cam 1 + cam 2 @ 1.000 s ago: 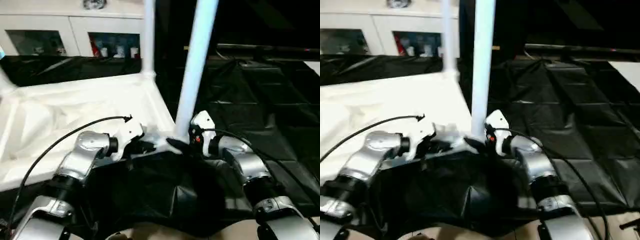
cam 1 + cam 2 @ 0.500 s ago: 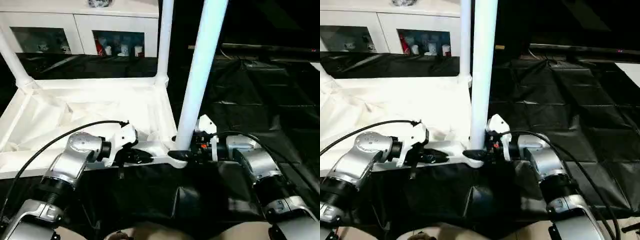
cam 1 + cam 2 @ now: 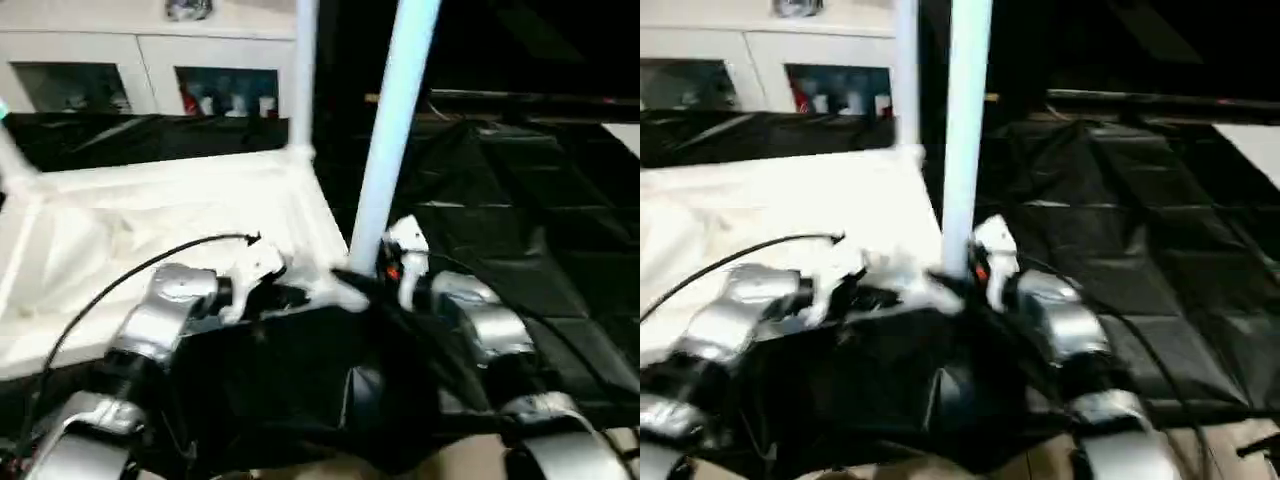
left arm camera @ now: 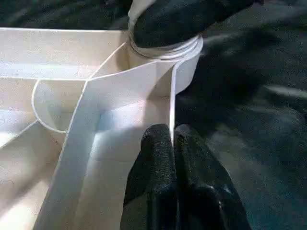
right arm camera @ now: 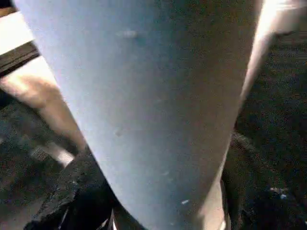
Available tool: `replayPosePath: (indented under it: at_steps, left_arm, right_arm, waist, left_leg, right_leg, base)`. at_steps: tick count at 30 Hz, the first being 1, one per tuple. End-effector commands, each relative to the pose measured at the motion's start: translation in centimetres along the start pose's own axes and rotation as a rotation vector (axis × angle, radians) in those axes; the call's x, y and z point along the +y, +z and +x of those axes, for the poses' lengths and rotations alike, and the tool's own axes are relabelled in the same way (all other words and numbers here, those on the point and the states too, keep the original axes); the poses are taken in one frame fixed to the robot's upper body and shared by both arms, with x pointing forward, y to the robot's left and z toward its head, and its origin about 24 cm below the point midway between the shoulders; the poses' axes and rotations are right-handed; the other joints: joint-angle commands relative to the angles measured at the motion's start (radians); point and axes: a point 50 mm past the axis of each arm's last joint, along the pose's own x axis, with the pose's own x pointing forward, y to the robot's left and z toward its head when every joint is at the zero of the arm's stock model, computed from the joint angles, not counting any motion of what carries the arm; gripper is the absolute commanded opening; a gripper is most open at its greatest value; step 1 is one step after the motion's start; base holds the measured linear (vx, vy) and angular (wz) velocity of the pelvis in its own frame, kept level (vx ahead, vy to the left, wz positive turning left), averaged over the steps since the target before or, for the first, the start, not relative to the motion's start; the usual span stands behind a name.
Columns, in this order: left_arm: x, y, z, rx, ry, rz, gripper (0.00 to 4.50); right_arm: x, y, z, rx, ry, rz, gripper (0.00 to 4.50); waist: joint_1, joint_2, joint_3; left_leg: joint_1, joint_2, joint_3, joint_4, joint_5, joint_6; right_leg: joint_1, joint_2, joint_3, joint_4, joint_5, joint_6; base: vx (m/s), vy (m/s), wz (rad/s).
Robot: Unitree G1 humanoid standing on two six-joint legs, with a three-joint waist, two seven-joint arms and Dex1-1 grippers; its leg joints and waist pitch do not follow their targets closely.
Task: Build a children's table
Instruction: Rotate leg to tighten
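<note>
Left end effector pinched the tabletop rim; right end effector clamped the leg base at two o'clock. I feared that leg tilting, jamming its socket.

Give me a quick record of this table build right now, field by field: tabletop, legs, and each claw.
tabletop: white tabletop lying underside up on black sheeting
near leg: leg upright in the near corner socket
far leg: second leg upright at the far corner
left claw: left claw pinched shut on the tabletop's thin edge wall near that socket
right claw: right claw around the base of the near leg
background: white cabinet behind
</note>
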Motion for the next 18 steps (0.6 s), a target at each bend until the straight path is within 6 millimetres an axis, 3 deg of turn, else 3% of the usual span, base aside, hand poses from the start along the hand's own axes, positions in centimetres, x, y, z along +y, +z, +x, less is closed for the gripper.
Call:
replayPosePath:
  at_steps: [1,6,7,9,11,12,18]
  left_arm:
    - [0.0,2.8,1.9,-0.083,0.048,0.037,0.00]
    - [-0.2,3.6,3.3,-0.094,0.084,0.036,0.00]
    - [-0.3,3.7,3.5,-0.100,0.088,0.038,0.00]
    - [-0.7,3.7,3.5,-0.105,0.060,0.059,0.00]
    - [-1.0,3.5,3.4,-0.117,0.021,0.067,0.00]
    - [-1.1,3.5,3.3,-0.120,0.011,0.068,0.00]
    - [-1.9,2.7,2.4,-0.117,-0.084,0.093,0.00]
  right_arm:
    - [3.3,-1.7,2.5,0.072,0.063,0.022,2.56]
    - [4.4,-1.3,4.2,0.062,-0.039,-0.059,2.56]
    - [5.1,-1.2,4.5,0.056,0.004,-0.104,2.91]
    - [5.6,-1.3,4.5,0.058,0.088,-0.099,3.26]
    - [5.8,-1.2,4.2,0.045,0.143,-0.071,3.33]
    - [5.8,-1.2,4.2,0.040,0.152,-0.068,3.65]
    - [5.2,-1.3,2.9,0.056,0.262,-0.150,3.87]
  waist:
    - [-0.003,0.007,-0.050]
    - [-0.006,0.009,-0.052]
    - [-0.004,0.008,-0.055]
    - [-0.003,0.007,-0.055]
    - [-0.002,0.009,-0.055]
    - [-0.001,0.008,-0.055]
    - [-0.001,0.009,-0.057]
  left_leg:
    - [0.015,0.060,-0.038,-0.077,-0.278,-0.018]
    - [0.014,0.060,-0.035,-0.077,-0.264,-0.024]
    - [0.011,0.059,-0.035,-0.076,-0.254,-0.017]
    - [0.008,0.059,-0.033,-0.076,-0.235,-0.002]
    - [0.007,0.058,-0.032,-0.075,-0.226,0.010]
    - [0.007,0.059,-0.031,-0.075,-0.223,0.015]
    - [0.005,0.061,-0.030,-0.075,-0.207,0.027]
  right_leg:
    - [0.029,-0.103,0.061,-0.104,-0.424,-0.136]
    - [0.028,-0.102,0.063,-0.096,-0.350,-0.156]
    - [0.033,-0.102,0.063,-0.093,-0.329,-0.157]
    - [0.035,-0.101,0.064,-0.089,-0.291,-0.162]
    - [0.037,-0.101,0.064,-0.088,-0.277,-0.164]
    - [0.037,-0.101,0.064,-0.089,-0.277,-0.164]
    - [0.041,-0.100,0.063,-0.085,-0.230,-0.182]
  base:
    - [0.000,0.000,0.00]
    - [0.000,0.000,0.00]
    - [0.000,0.000,0.00]
    - [0.000,0.000,0.00]
    - [0.000,0.000,0.00]
    - [0.000,0.000,0.00]
    - [0.000,0.000,0.00]
